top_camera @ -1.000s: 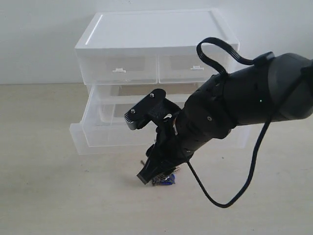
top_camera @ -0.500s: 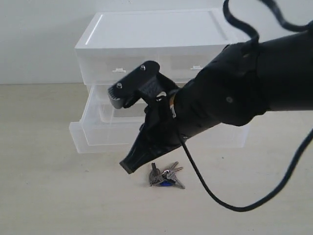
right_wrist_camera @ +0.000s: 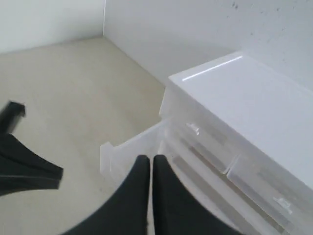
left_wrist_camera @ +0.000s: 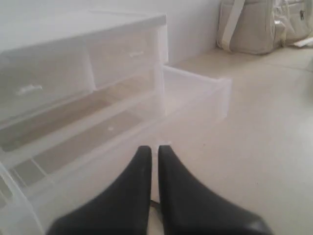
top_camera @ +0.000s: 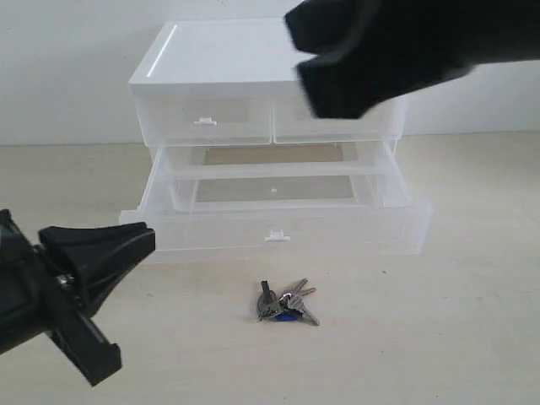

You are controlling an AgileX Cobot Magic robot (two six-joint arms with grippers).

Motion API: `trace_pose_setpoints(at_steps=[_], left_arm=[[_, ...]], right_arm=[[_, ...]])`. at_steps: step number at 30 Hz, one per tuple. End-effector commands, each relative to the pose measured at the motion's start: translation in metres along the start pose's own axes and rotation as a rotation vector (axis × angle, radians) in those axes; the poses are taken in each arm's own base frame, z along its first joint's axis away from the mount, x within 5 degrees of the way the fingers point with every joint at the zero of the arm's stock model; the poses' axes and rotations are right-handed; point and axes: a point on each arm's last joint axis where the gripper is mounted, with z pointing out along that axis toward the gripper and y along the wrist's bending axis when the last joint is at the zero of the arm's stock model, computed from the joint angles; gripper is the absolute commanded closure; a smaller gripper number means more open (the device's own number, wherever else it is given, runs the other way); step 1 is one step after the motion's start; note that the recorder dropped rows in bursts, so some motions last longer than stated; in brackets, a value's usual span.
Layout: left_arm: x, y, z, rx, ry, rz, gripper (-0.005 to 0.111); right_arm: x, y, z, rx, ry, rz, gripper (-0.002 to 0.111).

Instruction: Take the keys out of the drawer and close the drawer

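Note:
The keys point(top_camera: 285, 304) lie on the table just in front of the drawer point(top_camera: 337, 228), a blue head showing in the bunch. The wide translucent drawer stands pulled out, its white tab handle point(top_camera: 274, 237) facing forward, and nothing shows inside it. My left gripper point(top_camera: 145, 238) is shut and empty, low at the front left, pointing toward the drawer's left corner. In its own view the left gripper point(left_wrist_camera: 154, 149) points at the drawer point(left_wrist_camera: 195, 93). My right arm point(top_camera: 380, 51) is a dark blur high over the cabinet. The right gripper point(right_wrist_camera: 150, 159) is shut and empty above the drawer point(right_wrist_camera: 129, 147).
The white-topped plastic cabinet point(top_camera: 253, 51) holds two half-width drawers point(top_camera: 207, 122) above the open one. A pale wall stands close behind it. A light fabric bag point(left_wrist_camera: 254, 24) sits on the table beyond. The left gripper point(right_wrist_camera: 49, 174) shows in the right wrist view.
The right arm has risen from the keys to high over the cabinet. The keys stay on the table. The left arm has come into view at the front left.

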Motion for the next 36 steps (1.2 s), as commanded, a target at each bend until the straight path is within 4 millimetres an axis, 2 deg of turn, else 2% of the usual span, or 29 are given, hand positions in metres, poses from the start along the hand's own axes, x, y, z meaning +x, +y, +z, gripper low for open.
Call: trace_pose_setpoints(at_steps=[1,4,7,11,15,20,25,33,36], left_arm=[[0.021,0.003,0.030,0.043,0.101,-0.022,0.102],[0.032,0.001,0.053,0.111,0.122,-0.008,0.102],[0.042,0.009,0.079,0.085,0.153,-0.045,0.102],[0.054,0.017,0.109,0.070,0.167,-0.055,0.102],[0.055,0.031,0.134,-0.014,0.150,-0.054,0.102],[0.062,0.043,0.166,-0.054,0.227,-0.023,0.102],[0.050,0.050,0.196,-0.048,0.207,-0.019,0.102],[0.013,0.073,0.233,-0.099,0.218,0.032,0.102],[0.011,0.080,0.253,-0.112,0.225,0.034,0.102]], right_arm=[[0.007,-0.003,-0.060,0.027,-0.174,0.054,0.108],[0.019,-0.002,-0.086,0.030,-0.263,0.052,0.108],[0.032,-0.001,-0.098,0.034,-0.273,0.055,0.108],[0.040,0.000,-0.098,0.031,-0.255,0.064,0.108],[0.041,0.000,-0.098,0.031,-0.251,0.064,0.108],[0.041,0.000,-0.098,0.031,-0.251,0.068,0.108],[0.042,0.000,-0.098,0.031,-0.247,0.068,0.108],[0.044,0.000,-0.097,0.034,-0.216,0.069,0.108],[0.045,0.000,-0.097,0.034,-0.208,0.069,0.108]])
